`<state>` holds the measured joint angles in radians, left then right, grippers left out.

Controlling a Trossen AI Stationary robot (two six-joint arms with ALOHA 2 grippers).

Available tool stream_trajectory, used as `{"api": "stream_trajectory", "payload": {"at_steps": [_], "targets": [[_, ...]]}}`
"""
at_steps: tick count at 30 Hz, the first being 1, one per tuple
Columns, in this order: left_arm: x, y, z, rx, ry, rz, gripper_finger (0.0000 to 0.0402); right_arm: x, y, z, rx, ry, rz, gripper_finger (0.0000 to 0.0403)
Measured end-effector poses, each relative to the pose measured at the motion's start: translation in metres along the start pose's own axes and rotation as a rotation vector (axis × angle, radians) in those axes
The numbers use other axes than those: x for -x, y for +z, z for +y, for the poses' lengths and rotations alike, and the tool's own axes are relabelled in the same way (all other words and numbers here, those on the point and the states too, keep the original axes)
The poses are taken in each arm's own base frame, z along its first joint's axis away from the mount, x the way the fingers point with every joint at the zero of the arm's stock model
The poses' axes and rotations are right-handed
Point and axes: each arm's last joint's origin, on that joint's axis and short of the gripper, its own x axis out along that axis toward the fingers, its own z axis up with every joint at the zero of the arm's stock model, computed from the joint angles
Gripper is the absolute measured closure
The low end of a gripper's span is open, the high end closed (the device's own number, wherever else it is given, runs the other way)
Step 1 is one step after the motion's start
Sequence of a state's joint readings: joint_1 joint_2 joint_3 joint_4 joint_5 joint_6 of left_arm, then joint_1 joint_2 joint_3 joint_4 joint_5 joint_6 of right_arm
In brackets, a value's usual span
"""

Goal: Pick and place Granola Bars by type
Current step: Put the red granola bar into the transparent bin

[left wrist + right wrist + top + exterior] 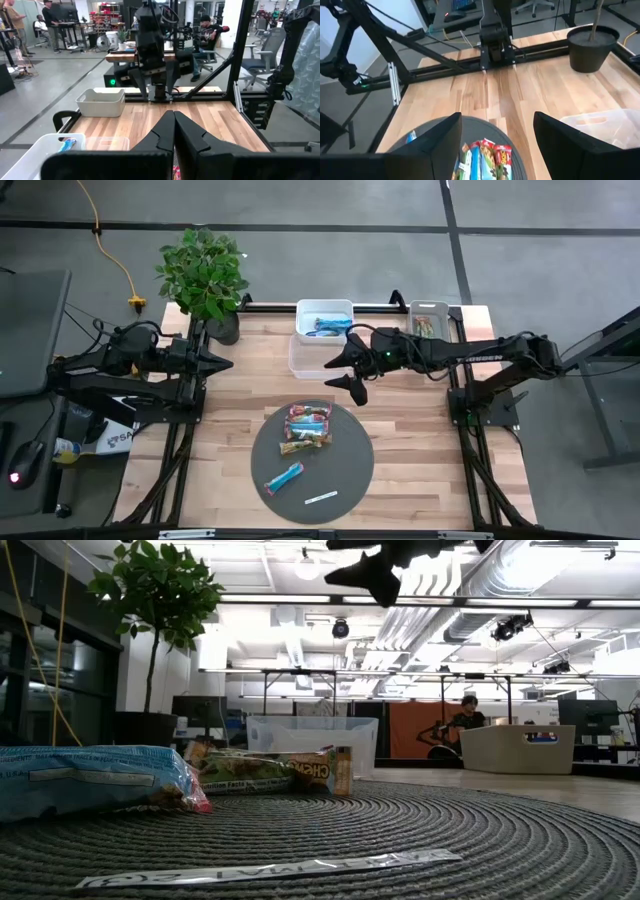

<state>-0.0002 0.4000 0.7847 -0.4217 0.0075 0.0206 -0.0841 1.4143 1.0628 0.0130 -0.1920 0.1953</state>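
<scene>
Several granola bars lie flat on a dark round mat [340,470]: a red-pink one [309,412], a blue one [308,426] and a tan-and-green one [305,444] side by side, and another blue one [284,477] nearer the front. A thin white strip [321,498] lies on the mat too. More blue bars [328,327] sit in a white bin [324,309]. My right gripper [345,378] hangs open above the mat's far edge, beyond the cluster of bars [487,159]. My left gripper [228,363] is shut and waits at the table's left.
A clear bin [308,358] stands just beyond the mat. A third bin [430,320] at the far right holds tan-and-green wrappers. A potted plant [205,275] stands at the far left corner. Bare wood lies on both sides of the mat.
</scene>
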Motion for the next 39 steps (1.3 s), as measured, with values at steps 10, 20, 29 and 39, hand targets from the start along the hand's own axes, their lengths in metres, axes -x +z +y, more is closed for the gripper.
{"api": "stream_trajectory", "payload": {"at_steps": [10,20,29,39], "targets": [[0.0001,0.0001,0.0,0.0,0.0,-0.001,0.0401,-0.001,0.0024,0.0015,0.018,0.064,-0.1,0.0171],[0.0,0.0001,0.0,0.0,0.0,0.0,0.0401,-0.0004,0.0044,-0.0033,0.031,-0.029,-0.13,0.0171],[0.0001,0.0,0.0,0.0,0.0,0.0,0.0401,-0.0003,0.0048,-0.0051,-0.121,-0.097,-0.153,0.0171],[0.0001,0.0,0.0,0.0,0.0,0.0,0.0401,-0.0018,0.0001,-0.0003,-0.151,-0.155,-0.133,0.0171]]}}
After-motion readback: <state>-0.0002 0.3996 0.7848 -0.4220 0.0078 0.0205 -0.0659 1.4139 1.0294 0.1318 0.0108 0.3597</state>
